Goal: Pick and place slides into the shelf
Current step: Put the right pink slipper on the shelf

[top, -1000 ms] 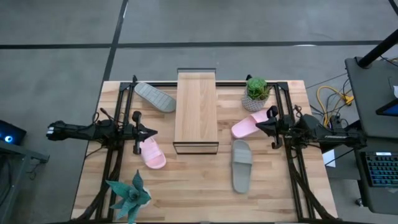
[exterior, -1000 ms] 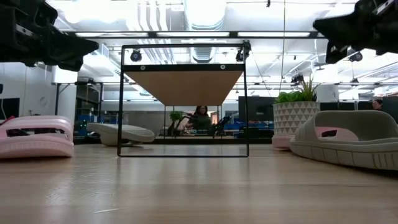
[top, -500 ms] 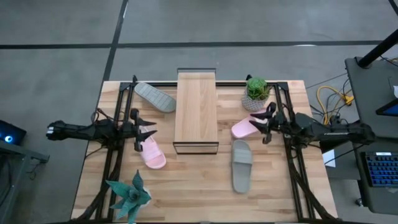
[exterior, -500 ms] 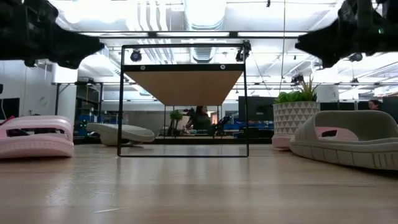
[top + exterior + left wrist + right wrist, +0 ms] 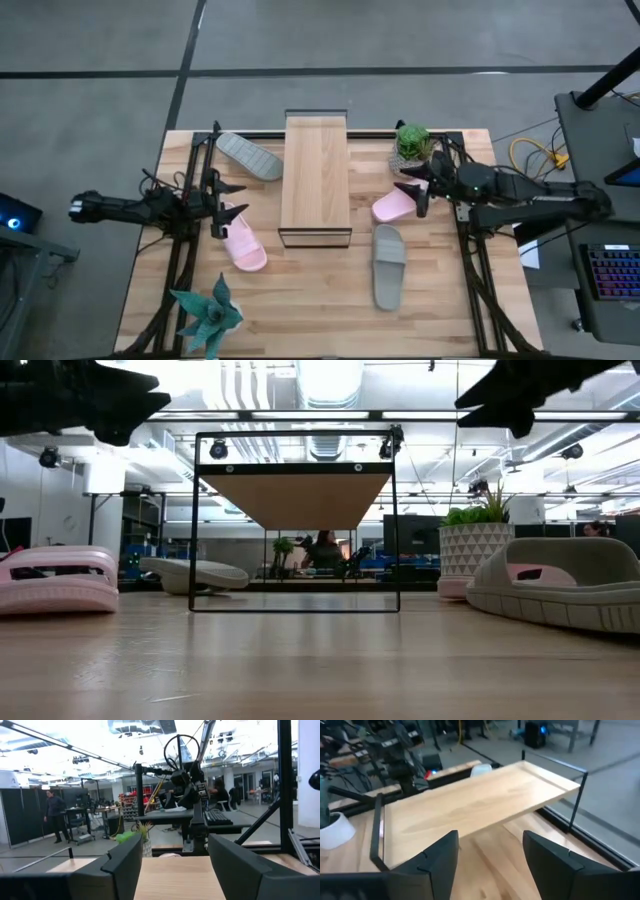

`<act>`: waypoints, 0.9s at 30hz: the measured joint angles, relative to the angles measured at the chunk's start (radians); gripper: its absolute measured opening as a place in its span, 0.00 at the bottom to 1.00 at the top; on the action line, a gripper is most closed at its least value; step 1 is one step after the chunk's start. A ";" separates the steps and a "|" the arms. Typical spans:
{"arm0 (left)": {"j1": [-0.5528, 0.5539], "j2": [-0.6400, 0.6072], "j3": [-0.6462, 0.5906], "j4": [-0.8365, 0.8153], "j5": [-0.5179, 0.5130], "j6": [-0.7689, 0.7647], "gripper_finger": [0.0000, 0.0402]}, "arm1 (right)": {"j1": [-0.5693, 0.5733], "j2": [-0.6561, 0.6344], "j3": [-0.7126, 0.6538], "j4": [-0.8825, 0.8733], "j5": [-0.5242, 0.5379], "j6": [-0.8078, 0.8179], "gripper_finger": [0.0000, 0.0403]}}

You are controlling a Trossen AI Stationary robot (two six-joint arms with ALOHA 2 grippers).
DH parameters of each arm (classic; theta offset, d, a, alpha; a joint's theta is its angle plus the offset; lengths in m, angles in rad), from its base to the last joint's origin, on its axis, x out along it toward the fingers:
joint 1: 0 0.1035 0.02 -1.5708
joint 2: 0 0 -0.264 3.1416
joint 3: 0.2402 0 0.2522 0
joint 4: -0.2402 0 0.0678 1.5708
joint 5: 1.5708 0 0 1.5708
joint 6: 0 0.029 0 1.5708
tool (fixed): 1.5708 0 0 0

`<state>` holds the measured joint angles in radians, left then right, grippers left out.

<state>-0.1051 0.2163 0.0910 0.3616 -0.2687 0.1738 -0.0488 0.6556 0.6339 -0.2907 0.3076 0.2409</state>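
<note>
Currently both fingers-apart end effectors hover empty. Left end effector (image 5: 222,207): pink slide (image 5: 243,245) just below-ahead; descend, straddle its strap. Shelf (image 5: 315,180) lies between the arms. Right end effector (image 5: 413,191): second pink slide (image 5: 392,206) directly beneath; approach likewise, avoiding the potted plant (image 5: 413,146).

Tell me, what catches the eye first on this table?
Probably the wooden shelf standing mid-table, with nothing on top. Four slides lie scattered around it: a grey slide and a pink slide on its left, another pink slide and grey slide on its right. The left tool and right tool hover open, one each side.
</note>
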 joint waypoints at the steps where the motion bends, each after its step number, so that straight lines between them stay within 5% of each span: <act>1: 0.000 0.006 0.003 0.002 0.000 0.002 0.52 | 0.003 0.022 0.021 -0.017 0.001 0.012 0.52; 9: 0.000 0.025 0.008 -0.005 -0.001 0.024 0.53 | 0.055 0.205 0.215 -0.235 0.038 0.172 0.51; 19: 0.000 0.028 0.006 -0.014 -0.001 0.025 0.53 | 0.138 0.438 0.494 -0.735 0.167 0.471 0.51; 27: 0.000 0.026 0.006 -0.012 -0.001 0.026 0.53 | 0.142 0.625 0.564 -0.975 0.167 0.758 0.51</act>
<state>-0.1054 0.2425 0.0971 0.3491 -0.2699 0.1994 0.0937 1.2806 1.1976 -1.2656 0.4747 0.9984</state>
